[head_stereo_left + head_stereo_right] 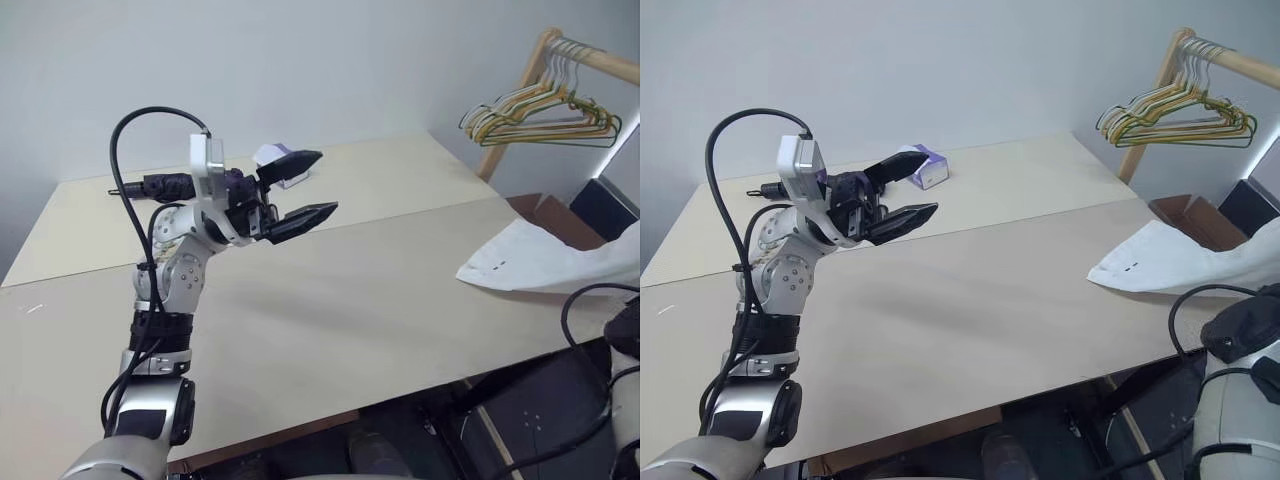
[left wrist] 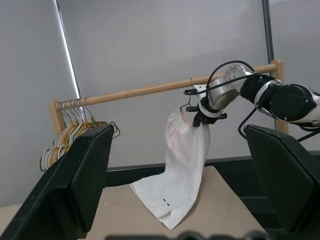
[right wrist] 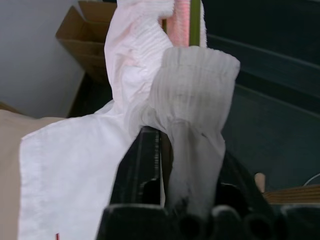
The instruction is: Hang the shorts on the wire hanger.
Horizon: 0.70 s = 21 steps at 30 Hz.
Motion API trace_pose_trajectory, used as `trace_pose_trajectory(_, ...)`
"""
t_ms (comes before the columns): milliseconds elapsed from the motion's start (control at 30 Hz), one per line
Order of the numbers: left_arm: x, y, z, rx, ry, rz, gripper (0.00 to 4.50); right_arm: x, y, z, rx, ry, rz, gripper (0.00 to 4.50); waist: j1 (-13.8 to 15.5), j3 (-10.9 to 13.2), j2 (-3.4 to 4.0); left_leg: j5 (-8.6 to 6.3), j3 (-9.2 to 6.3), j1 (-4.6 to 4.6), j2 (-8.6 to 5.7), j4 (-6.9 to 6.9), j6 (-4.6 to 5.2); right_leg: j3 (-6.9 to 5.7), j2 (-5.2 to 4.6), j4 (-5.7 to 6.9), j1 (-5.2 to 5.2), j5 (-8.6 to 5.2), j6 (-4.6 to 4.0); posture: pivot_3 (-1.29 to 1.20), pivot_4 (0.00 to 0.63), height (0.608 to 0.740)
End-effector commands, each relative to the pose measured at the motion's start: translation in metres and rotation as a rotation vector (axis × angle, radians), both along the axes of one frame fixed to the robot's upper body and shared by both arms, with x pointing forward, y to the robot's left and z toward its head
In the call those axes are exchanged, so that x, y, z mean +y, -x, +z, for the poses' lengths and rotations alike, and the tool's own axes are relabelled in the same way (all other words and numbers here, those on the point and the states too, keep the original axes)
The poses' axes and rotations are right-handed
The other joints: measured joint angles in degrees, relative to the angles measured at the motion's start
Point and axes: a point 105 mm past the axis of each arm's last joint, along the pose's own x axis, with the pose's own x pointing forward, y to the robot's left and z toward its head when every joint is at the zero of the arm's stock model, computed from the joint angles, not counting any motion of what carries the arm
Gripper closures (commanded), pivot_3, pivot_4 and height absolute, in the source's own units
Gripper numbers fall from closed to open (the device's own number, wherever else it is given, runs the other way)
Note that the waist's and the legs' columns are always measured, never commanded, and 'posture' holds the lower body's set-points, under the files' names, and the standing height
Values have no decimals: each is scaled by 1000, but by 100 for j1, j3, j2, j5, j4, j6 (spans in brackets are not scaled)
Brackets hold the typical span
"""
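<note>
Right claw (image 2: pixel 202 119): up at the wooden rail (image 2: pixel 150 91), its black fingers (image 3: pixel 142 165) either side of a fold of the gathered waistband; whether they grip or have let go cannot be told from the wrist view. Left claw (image 1: pixel 300 190): wide open, empty, raised above the worktop (image 1: pixel 330 300) and well apart from the cloth.

Shorts (image 2: pixel 180 165): white, hanging from the rail at the right claw, waistband uppermost; the lower hem with its small dark dashes trails onto the far right edge of the worktop. Wire hanger (image 2: pixel 186 106): a thin hook shows just above the waistband (the frame below it is partly hidden by cloth).

Step in hand, by judgement: the hanging is nearly done. Next move calls for freeing the fingers from the elastic without dragging the shorts off. Also present: bunch of coloured hangers (image 1: pixel 540 115) further along the rail; small purple-and-white box (image 1: pixel 927 168) on the far worktop.
</note>
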Motion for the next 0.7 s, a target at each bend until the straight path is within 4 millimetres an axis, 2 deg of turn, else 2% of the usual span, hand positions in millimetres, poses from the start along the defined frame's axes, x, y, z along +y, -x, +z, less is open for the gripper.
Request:
trace_pose_trajectory(33, 2, 4, 13, -51, 34, 1, 0, -8, 9, 31, 36, 197, -74, 2352, 1, 0, 1, 0, 0, 1, 0, 0, 0, 0, 0, 1, 0, 0, 0, -243, 0, 740)
trace_pose_trajectory(200, 2, 3, 10, -46, 25, 16, 0, 5, 5, 34, 72, 265, -95, 570, -3, 0, 1, 0, -1, 2, 2, 0, 0, 3, 1, 1, 0, 1, 2, -242, 0, 740)
trace_pose_trajectory(267, 2, 3, 10, -47, 24, 17, 0, 10, 5, 32, 86, 288, -102, 109, -2, 0, 1, 0, -3, 2, 3, 1, 0, 2, 3, 1, 1, 2, 2, -240, 0, 740)
trace_pose_trajectory(533, 3, 2, 10, -53, 21, 22, 0, 34, 4, 27, 142, 411, -130, 109, 42, 0, 2, 1, -9, -1, -2, 2, 1, 0, -2, 1, 3, 4, 7, -235, 0, 740)
trace_pose_trajectory(700, 3, 3, 9, -52, 13, 18, 0, 57, -3, 50, 130, 629, -136, 109, 31, -1, 3, 1, -11, 1, -1, 2, 1, 0, 0, 1, 3, 5, 8, -234, 0, 740)
